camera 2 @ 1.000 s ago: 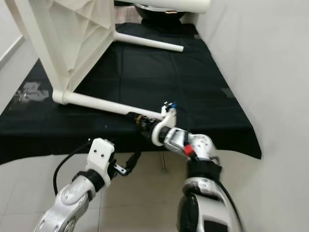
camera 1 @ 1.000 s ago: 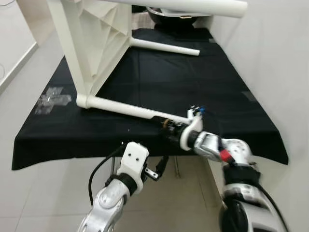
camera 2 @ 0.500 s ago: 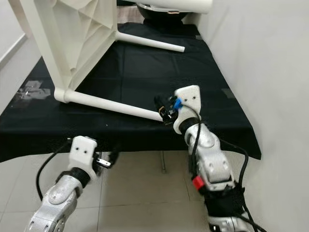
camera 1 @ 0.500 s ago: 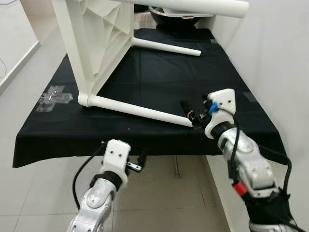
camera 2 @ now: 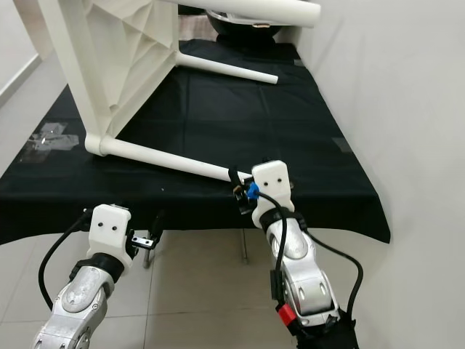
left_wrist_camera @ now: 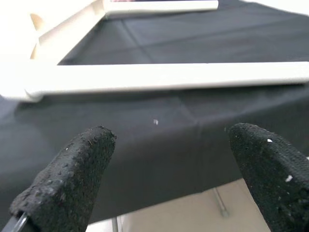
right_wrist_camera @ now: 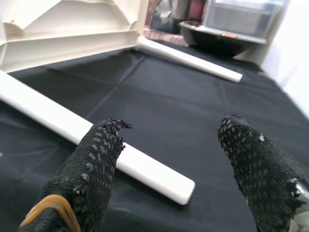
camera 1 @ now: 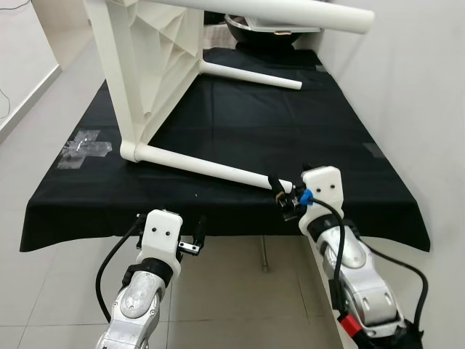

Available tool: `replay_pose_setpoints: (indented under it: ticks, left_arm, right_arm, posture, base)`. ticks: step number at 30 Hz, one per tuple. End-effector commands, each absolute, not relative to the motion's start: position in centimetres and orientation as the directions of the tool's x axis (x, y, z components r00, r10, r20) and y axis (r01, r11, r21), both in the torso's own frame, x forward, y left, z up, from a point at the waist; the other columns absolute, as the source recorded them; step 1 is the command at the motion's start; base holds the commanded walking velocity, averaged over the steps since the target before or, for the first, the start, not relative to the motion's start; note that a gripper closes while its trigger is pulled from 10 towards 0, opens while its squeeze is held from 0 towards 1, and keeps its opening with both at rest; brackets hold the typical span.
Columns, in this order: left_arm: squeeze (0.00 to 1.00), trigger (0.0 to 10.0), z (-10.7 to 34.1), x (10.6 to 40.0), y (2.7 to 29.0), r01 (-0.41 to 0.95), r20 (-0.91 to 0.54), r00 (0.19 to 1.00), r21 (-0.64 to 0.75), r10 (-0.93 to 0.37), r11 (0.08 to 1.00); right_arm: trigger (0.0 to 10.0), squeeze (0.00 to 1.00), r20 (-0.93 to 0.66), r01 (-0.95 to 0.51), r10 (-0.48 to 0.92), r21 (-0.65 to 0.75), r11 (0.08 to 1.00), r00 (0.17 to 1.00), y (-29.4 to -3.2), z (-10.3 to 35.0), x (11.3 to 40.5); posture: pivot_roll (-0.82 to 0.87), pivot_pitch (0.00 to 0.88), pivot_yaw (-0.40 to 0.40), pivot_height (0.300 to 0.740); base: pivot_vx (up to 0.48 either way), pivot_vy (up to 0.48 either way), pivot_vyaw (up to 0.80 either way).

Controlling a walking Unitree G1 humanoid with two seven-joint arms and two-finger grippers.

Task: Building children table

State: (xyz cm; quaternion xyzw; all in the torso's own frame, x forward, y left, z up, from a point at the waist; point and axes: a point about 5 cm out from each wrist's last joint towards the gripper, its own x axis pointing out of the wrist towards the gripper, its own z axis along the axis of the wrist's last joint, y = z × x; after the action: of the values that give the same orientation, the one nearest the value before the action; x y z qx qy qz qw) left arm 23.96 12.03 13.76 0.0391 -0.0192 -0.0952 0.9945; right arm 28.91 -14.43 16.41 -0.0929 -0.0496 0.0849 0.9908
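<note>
White children's table (camera 1: 149, 54) lies tipped on its side on the black-draped bench (camera 1: 240, 116), legs sticking out toward the wall. Looks like hollow moulded plastic: light, stiff, slick, so I'd expect it to pivot easily. I'd grab the near leg (camera 1: 207, 164) close to its free end. Right gripper (camera 1: 285, 199) sits at that tip, fingers spread, grasping nothing. Left gripper (camera 1: 193, 238) hangs in front of the bench edge, also spread.

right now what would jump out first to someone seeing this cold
A white children's table lies tipped on its side on the black cloth, its legs jutting toward the wall. The right gripper sits open at the free end of the nearest leg, while the left gripper hangs open in front of the cloth's front edge.
</note>
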Motion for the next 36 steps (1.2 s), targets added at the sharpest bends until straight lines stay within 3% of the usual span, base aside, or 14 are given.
replay_pose_setpoints:
  ticks: [1, 24, 36]
  left_arm:
    - [0.00, 10.0, 13.7, 24.1, 12.0, 0.192, 0.034, 0.980, 0.079, -0.196, 0.978]
    - [0.00, 10.0, 14.0, 24.2, 11.8, 0.206, 0.048, 0.976, 0.090, -0.211, 0.974]
    - [0.00, 10.0, 13.9, 24.4, 11.9, 0.190, 0.037, 0.980, 0.082, -0.194, 0.978]
  right_arm:
    - [10.0, 0.00, 0.072, -0.147, 0.165, -0.211, 0.966, 0.984, -14.5, 15.6, 28.7]
    - [10.0, 0.00, 0.117, -0.129, 0.154, -0.199, 0.971, 0.981, -14.1, 15.9, 28.9]
    - [10.0, 0.00, 0.142, -0.104, 0.135, -0.206, 0.973, 0.981, -14.3, 16.6, 29.3]
  posture:
    - [0.10, 0.047, -0.064, 0.740]
    - [0.10, 0.049, -0.064, 0.740]
    - [0.10, 0.053, -0.062, 0.740]
  base:
    - [0.326, 0.000, 0.00]
    - [0.326, 0.000, 0.00]
    - [0.000, 0.000, 0.00]
